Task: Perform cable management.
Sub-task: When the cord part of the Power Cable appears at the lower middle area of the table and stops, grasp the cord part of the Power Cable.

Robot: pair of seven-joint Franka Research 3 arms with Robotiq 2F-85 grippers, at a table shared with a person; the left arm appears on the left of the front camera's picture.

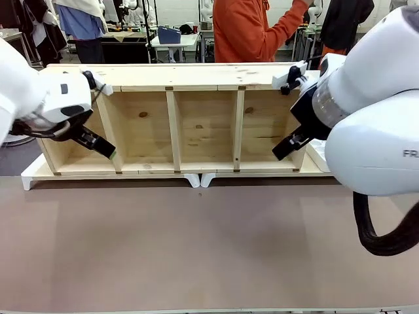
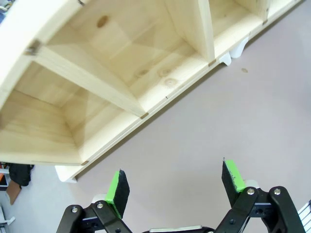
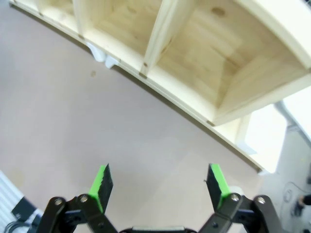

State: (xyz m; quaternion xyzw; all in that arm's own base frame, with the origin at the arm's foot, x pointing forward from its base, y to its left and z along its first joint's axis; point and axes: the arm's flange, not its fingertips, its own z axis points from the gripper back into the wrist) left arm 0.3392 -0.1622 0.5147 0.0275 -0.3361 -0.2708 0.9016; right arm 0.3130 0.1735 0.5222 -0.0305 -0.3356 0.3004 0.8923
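Matte brown tabletop (image 1: pixel 196 248) spreads smooth and flat over the lower half of the front view, a wide open stretch from the near edge to the shelf (image 1: pixel 203 75). That shelf is pale knotty pine, a long box of four square-edged compartments, resting on white plastic feet (image 1: pixel 200 178). At 9 o'clock the left gripper (image 1: pixel 108 150) hangs before the end compartment, close to its upright. At 3 o'clock the right gripper (image 1: pixel 283 149) hangs before the opposite end compartment. At 12 o'clock a person in an orange top (image 1: pixel 249 29) stands behind the shelf.

Left wrist view: the left gripper (image 2: pixel 177 182) has its black fingers with green pads (image 2: pixel 116 189) spread wide apart around nothing, over plain tabletop (image 2: pixel 218 121). The shelf (image 2: pixel 121 48) runs from 9 to 1 o'clock, its front lip well apart from the fingertips, and the feet (image 2: pixel 233 51) sit at 1 o'clock.

Right wrist view: the right gripper (image 3: pixel 160 182) is likewise spread wide around nothing over tabletop (image 3: pixel 73 121). The shelf (image 3: pixel 218 48) slants from 11 to 3 o'clock, with the feet (image 3: pixel 102 53) at 11 o'clock.

Where the cable lies I cannot tell.
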